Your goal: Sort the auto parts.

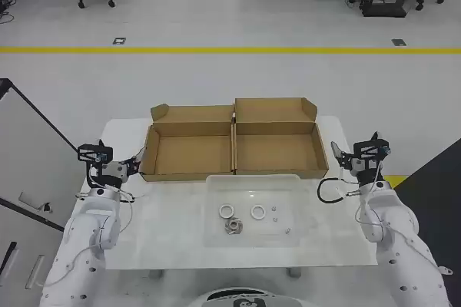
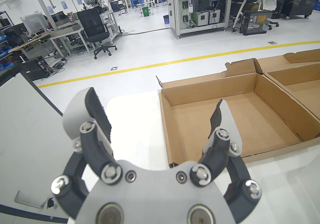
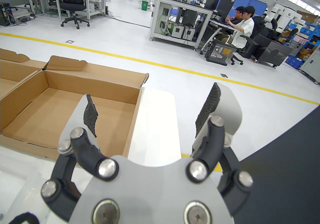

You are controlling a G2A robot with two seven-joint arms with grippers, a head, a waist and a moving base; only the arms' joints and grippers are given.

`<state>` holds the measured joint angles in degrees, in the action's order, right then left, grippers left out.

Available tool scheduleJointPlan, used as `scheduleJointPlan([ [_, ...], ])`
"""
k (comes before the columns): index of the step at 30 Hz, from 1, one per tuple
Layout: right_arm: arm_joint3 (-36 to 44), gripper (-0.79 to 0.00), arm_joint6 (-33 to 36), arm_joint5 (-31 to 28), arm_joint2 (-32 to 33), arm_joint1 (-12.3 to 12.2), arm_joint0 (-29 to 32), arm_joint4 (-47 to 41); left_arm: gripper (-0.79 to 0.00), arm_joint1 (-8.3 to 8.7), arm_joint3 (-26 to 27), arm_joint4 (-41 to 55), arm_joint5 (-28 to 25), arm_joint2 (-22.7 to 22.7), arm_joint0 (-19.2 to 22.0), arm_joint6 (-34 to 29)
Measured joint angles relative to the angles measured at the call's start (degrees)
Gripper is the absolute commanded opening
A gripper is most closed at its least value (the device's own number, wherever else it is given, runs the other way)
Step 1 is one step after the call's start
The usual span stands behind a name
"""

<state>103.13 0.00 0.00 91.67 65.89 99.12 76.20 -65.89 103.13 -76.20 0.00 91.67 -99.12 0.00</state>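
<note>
While my two arms hang over the outer edges of the white counter (image 1: 161, 226), my left fingers (image 1: 136, 163) and my right fingers (image 1: 336, 152) are each spread wide with nothing between them. Two brown cardboard boxes sit side by side, touching, between the two pairs of fingers. The left box (image 1: 188, 156) has its near corner just beside my left fingers, and the right box (image 1: 280, 152) has its side wall just beside my right fingers. Behind the fingertips, closer to my body and between my arms, a clear plastic tray (image 1: 253, 178) lies against the boxes' near walls. The auto parts rest in that tray, well apart from either pair of fingers: a grey toothed metal part (image 1: 233, 224), one white ring (image 1: 227, 209) with a second white ring (image 1: 257, 211) beside it, and a few tiny pale bits (image 1: 277, 217) toward the side of my right fingers
</note>
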Motion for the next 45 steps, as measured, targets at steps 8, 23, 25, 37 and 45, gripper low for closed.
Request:
scheduleJointPlan([
  [8, 3.5, 0.000, -1.8, -2.7, 2.1, -0.2, 1.0, -0.2, 0.000, 0.00, 0.0, 0.0, 0.0, 0.0, 0.0, 0.0],
  [23, 21.3, 0.000, 15.5, -34.0, 14.3, -2.8, 4.2, -2.5, 0.000, 0.00, 0.0, 0.0, 0.0, 0.0, 0.0, 0.0],
  [25, 22.3, 0.000, 19.7, -38.5, 15.0, -3.3, 2.9, -4.1, 0.000, 0.00, 0.0, 0.0, 0.0, 0.0, 0.0, 0.0],
  [37, 21.7, 0.000, 44.0, -55.5, 9.0, -6.1, -9.4, -15.0, 0.000, 0.00, 0.0, 0.0, 0.0, 0.0, 0.0, 0.0],
  [45, 20.0, 0.000, 52.7, -51.6, -2.1, -9.6, -16.5, -21.2, 0.000, 0.00, 0.0, 0.0, 0.0, 0.0, 0.0, 0.0],
])
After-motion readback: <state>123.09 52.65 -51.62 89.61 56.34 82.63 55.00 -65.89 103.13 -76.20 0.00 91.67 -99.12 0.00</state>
